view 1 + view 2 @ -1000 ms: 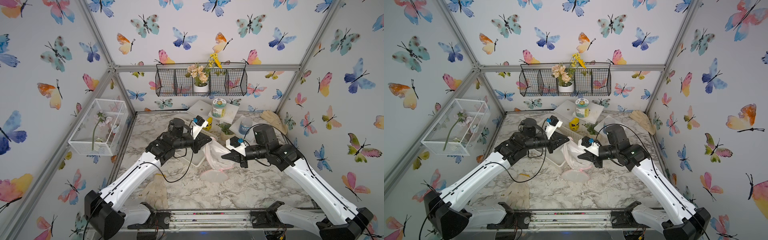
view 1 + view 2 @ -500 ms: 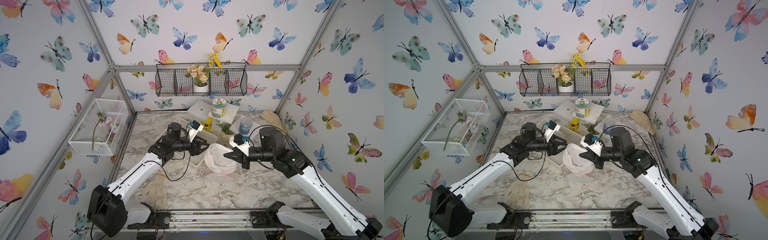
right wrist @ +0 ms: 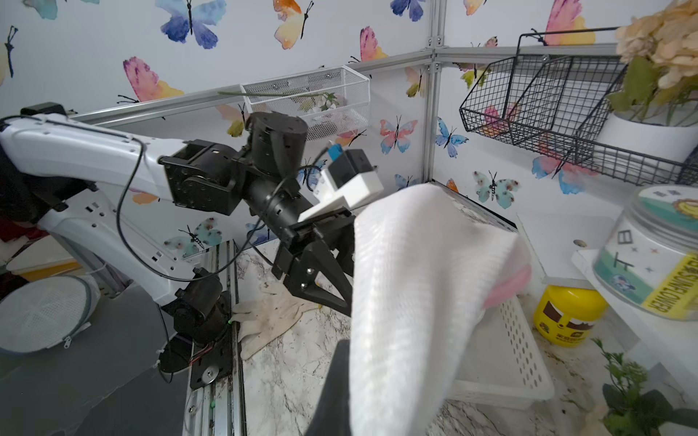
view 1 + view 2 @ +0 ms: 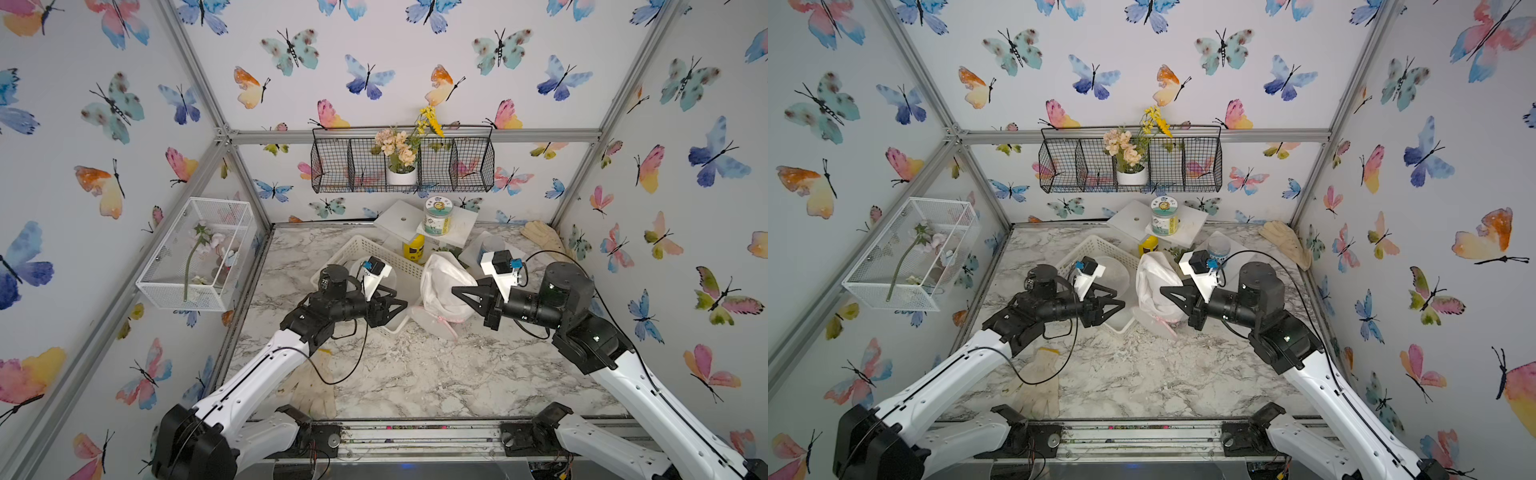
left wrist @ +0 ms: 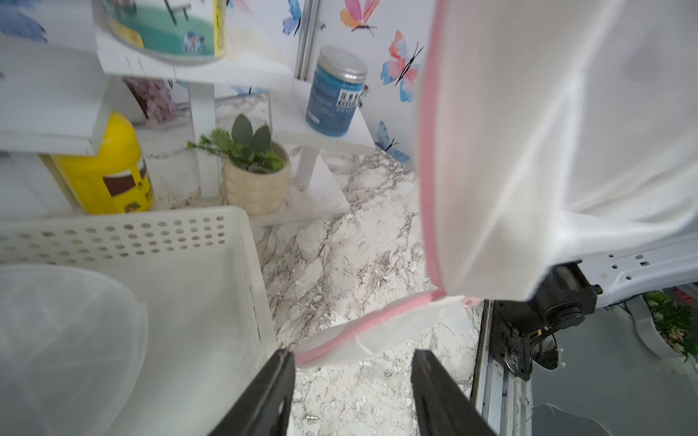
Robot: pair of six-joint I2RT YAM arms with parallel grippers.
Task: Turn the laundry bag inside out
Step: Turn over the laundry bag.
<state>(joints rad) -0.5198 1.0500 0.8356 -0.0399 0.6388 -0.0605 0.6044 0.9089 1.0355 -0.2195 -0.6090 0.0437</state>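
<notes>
so the laundry bag [image 4: 444,286] is about mid-frame in both top views. it's a white mesh lump with pink trim, bunched up tall and hanging off the right pincer [image 4: 455,289]. that pincer comes in from the right of the frame and is clenched on the bag's fabric. in the right wrist view the mesh drapes over its dark finger [image 3: 334,385], so the tips themselves are hidden. the bag's flap [image 5: 377,328], the bit with the pink edge, droops down toward the marble surface [image 4: 415,374].

the left pincer [image 4: 397,304] is released, jaws spread apart with nothing between them. in the top views it sits just left of the bag, over the near corner of the white perforated basket [image 4: 374,251]. in the left wrist view the flap lies just past the fingertips and close to one of them, can't tell if it's actually touching.

there's also a pale glove [image 4: 311,390] lying on the surface at the lower left of the top views, partly under the left arm.
</notes>
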